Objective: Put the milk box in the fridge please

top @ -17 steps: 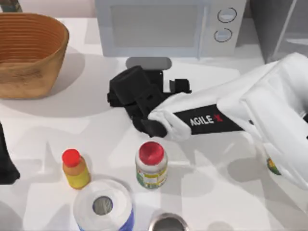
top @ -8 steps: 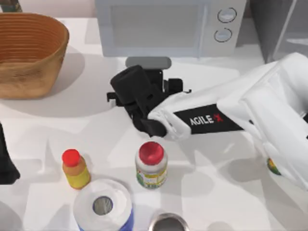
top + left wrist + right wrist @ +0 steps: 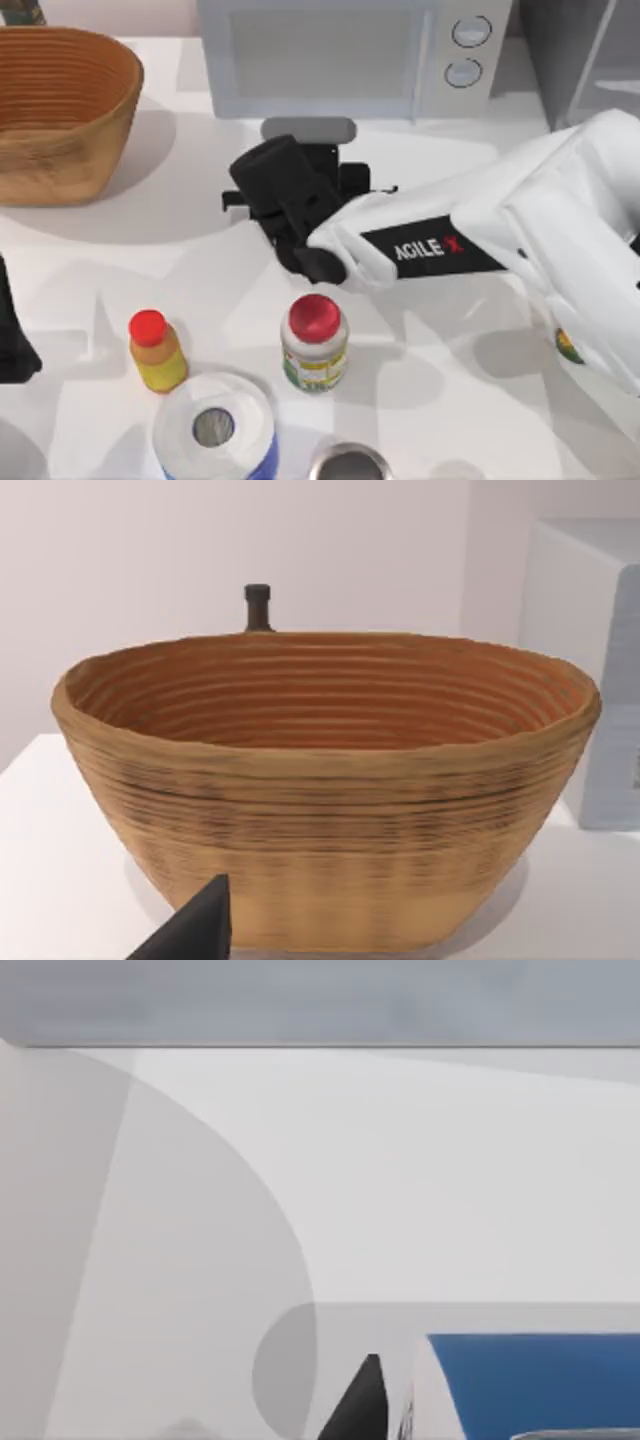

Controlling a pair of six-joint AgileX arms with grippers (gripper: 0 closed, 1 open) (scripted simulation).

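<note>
The right gripper (image 3: 300, 195) sits mid-table before the microwave (image 3: 350, 55); a wicker basket (image 3: 60, 110) occupies the table's back-left corner, the fridge (image 3: 580, 50) its back-right.

Inventory of my table, as counted:

- Woven basket (image 3: 60, 110): one, at 10 o'clock.
- Microwave (image 3: 350, 55): one, at 12 o'clock, with two round knobs (image 3: 471, 31).
- Fridge (image 3: 585, 50): one, at 1 o'clock, partly in view.
- Red-capped white jar (image 3: 315, 342): one, at 6 o'clock.
- Red-capped yellow bottle (image 3: 157, 351): one, at 7 o'clock.
- Paper roll (image 3: 214, 428): one, at 7 o'clock.
- Metal can rim (image 3: 348, 463): one, at 6 o'clock.
- Milk box (image 3: 530, 1385): one, blue top seen from my right wrist.
- Dark bottle neck (image 3: 258, 607): one, behind the basket.
- My grippers: two, right gripper (image 3: 300, 195) near centre, left gripper (image 3: 12, 330) at 9 o'clock.
</note>
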